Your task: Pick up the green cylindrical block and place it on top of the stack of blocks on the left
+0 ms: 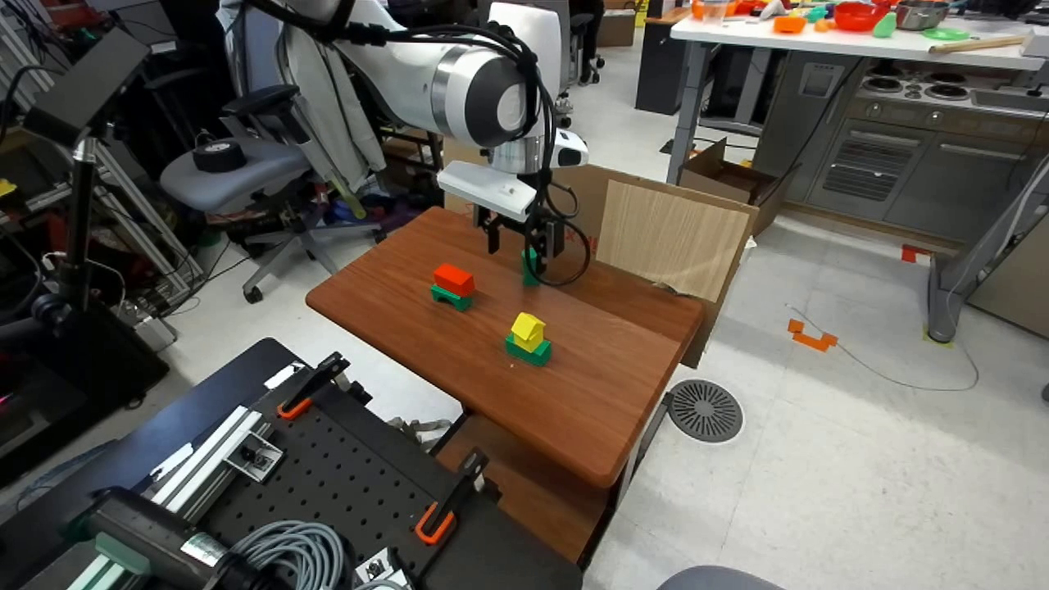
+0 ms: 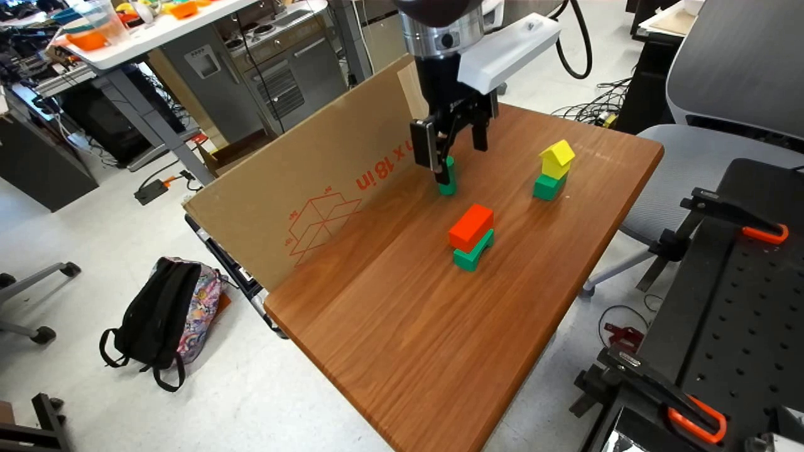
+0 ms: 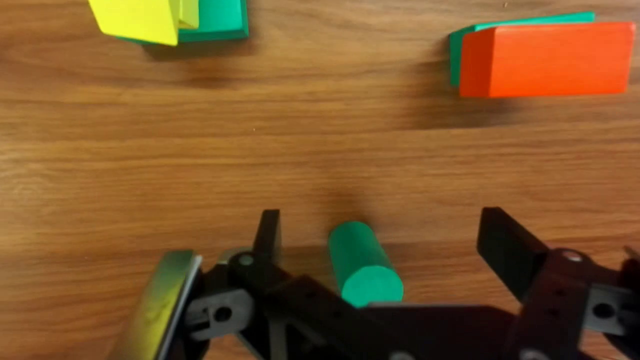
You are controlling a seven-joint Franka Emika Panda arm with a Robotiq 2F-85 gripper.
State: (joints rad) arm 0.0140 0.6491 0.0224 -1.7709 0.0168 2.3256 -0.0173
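The green cylindrical block stands upright on the brown table in both exterior views (image 1: 529,273) (image 2: 448,181) and in the wrist view (image 3: 365,267). My gripper is open and empty above it in both exterior views (image 1: 518,249) (image 2: 462,161). In the wrist view the fingertips (image 3: 381,220) are wide apart, with the cylinder between them, nearer the left finger and touching neither. The stack is a red-orange block (image 1: 454,280) (image 2: 471,228) (image 3: 555,60) on a green arch-shaped block (image 1: 450,298) (image 2: 472,252). In the wrist view it lies at the upper right.
A yellow house-shaped block (image 1: 528,331) on a green block (image 2: 549,186) stands on the table (image 1: 574,410); the pair is at the upper left in the wrist view (image 3: 142,17). A cardboard panel (image 2: 326,182) rises along one table edge. A black pegboard bench (image 1: 352,459) with clamps stands nearby.
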